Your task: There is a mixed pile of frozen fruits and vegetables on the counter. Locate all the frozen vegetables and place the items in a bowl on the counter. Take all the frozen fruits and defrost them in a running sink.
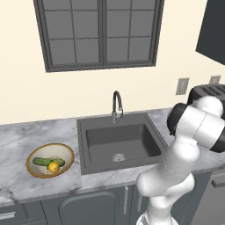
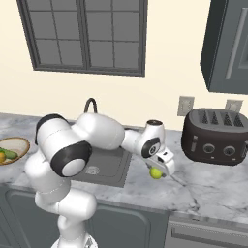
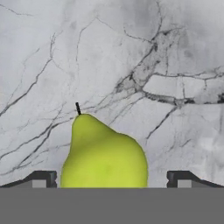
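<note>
The yellow-green fruit [image 3: 104, 153] lay on the marble counter [image 3: 131, 65] to the right of the sink [image 1: 119, 143], and up close it looked like a pear with a little dark stem. The gripper [image 2: 158, 170] hung right over it with its two tips wide apart, one on each side, holding nothing. The fruit was pear-shaped and smooth, so it could roll or slip out if the tips closed off-center. Its bottom was cut off in the hand view. The bowl [image 1: 34, 154] already held the cucumber [image 1: 46, 161] and the yellow-orange ball [image 1: 53, 167]. I could not tell where the darker green fruit was.
</note>
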